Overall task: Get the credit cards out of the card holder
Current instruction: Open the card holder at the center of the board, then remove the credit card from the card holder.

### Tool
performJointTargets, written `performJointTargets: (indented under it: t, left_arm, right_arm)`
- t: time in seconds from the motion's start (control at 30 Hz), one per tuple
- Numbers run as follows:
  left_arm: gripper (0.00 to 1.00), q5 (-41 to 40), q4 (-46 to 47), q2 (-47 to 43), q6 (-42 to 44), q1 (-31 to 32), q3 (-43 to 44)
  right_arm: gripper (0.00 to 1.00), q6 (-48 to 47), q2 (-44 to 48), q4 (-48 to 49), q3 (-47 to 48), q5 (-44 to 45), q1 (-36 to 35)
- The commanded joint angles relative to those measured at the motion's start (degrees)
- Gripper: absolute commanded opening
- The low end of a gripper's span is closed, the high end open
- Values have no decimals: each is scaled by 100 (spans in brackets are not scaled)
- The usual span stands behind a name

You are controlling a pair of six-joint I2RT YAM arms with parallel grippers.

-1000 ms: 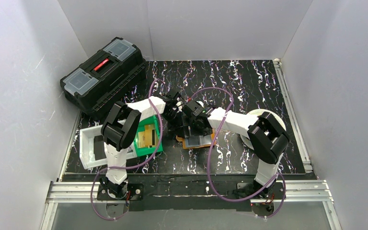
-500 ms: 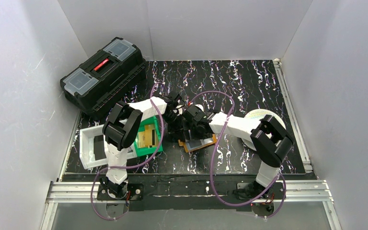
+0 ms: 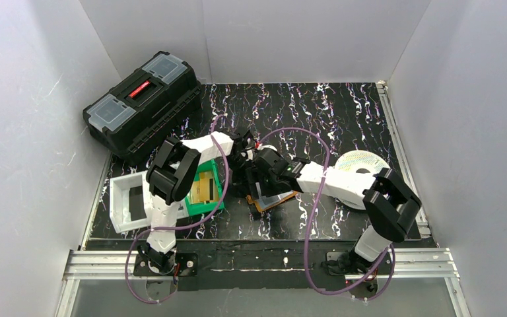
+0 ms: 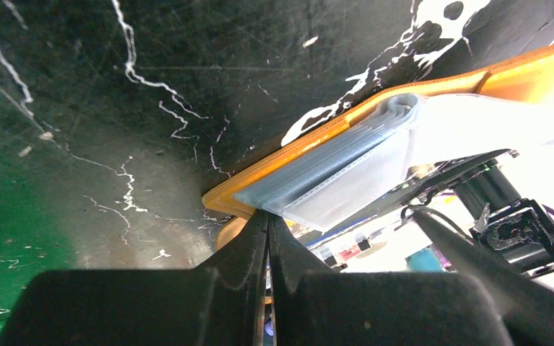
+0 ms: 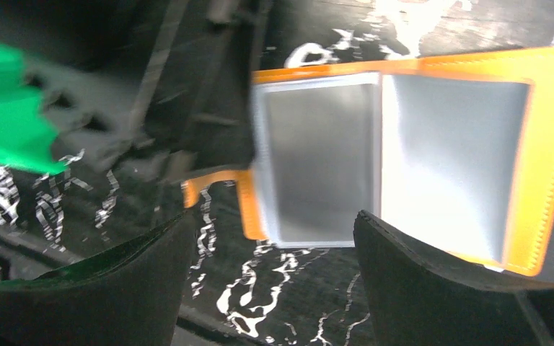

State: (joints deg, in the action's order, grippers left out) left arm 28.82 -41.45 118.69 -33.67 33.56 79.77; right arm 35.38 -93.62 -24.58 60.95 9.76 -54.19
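Note:
The orange card holder [image 3: 276, 199] lies open on the black mat, its silvery pockets [image 5: 375, 155] facing up. No card shows inside them. My left gripper [image 4: 267, 214] is shut on the holder's left edge, with its orange rim [image 4: 332, 124] and clear pocket stack [image 4: 346, 173] just beyond the tips. It also shows in the top view [image 3: 243, 162]. My right gripper [image 5: 274, 225] is open and empty, hovering over the holder's near edge; in the top view [image 3: 262, 186] it sits over the holder. A gold card [image 3: 203, 188] lies in the green bin [image 3: 212, 206]. A black card [image 3: 136, 202] lies in the white tray [image 3: 117, 198].
A black toolbox [image 3: 142, 102] stands at the back left. A round white patterned disc [image 3: 360, 162] lies at the right, partly under my right arm. Purple cables loop over both arms. White walls close in the mat on three sides.
My right arm's elbow has swung out to the right and its gripper has shifted slightly toward me over the holder. The holder has turned a little. My left arm has hardly moved.

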Motion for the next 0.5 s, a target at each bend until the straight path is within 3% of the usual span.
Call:
performJointTargets:
  t: [0.0, 0.47]
  left_arm:
    - [0, -1179, 79, 522, 171, -23, 8]
    - [0, -1258, -109, 809, 306, -160, 395]
  right_arm:
    - [87, -245, 238, 426, 46, -196, -141]
    - [85, -721, -66, 212, 119, 320, -161]
